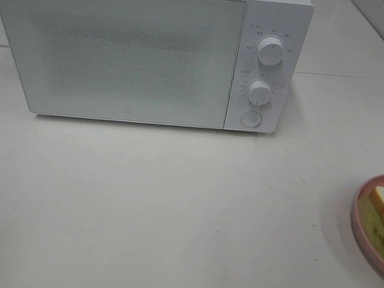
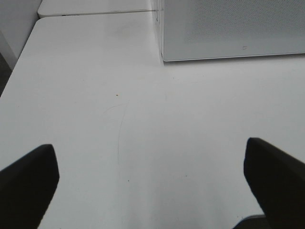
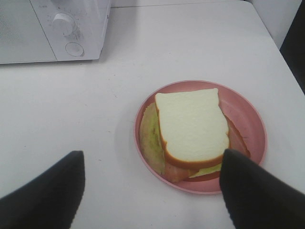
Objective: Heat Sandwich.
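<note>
The left claw (image 2: pixel 152 181) is held wide apart over the bare white counter (image 2: pixel 143 119), gripping nothing. The right claw (image 3: pixel 152 186) is likewise spread apart and empty; just ahead of it, the white-bread sandwich (image 3: pixel 190 126) is seen lying on a round pink plate (image 3: pixel 250 121), with the closed white microwave oven (image 3: pixel 52 28) farther beyond.

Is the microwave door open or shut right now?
Shut. The microwave door sits flush with the control panel, no gap showing.

white microwave (image 1: pixel 133 48), door shut, 2 dials, on white table (image 1: pixel 157 209); pink plate (image 3: pixel 248 119) near right edge.
</note>
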Motion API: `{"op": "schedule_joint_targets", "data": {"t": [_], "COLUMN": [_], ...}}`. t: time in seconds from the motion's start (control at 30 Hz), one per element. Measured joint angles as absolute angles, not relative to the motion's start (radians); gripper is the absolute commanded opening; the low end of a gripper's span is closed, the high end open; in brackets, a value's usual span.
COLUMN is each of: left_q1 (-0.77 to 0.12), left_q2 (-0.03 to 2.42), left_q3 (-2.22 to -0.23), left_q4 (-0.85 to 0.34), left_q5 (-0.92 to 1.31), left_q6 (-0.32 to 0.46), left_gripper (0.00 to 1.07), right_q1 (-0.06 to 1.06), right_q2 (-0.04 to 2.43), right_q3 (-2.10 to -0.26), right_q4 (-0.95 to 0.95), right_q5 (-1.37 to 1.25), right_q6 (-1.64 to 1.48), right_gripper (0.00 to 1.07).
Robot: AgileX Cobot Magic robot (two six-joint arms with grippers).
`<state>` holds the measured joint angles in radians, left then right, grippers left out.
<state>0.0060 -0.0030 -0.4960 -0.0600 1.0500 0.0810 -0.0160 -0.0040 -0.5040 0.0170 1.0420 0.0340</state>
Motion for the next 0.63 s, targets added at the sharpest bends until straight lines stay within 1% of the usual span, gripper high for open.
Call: {"op": "schedule_joint_targets", "data": {"t": [0.63], "left_q1": [0.006], "left_q2": [-0.003], "left_q3": [-0.496], "left_q4": [-0.060], "left_q5": [1.050], "left_q6": [0.081], "left_gripper": [0.98], "right_q1": [-0.016], "right_q2": [-0.004], "right_q3": [-0.504], "right_q4": [0.017], "right_q5": [1.042], "right_q6": [0.034], "right_gripper": [0.75]}}
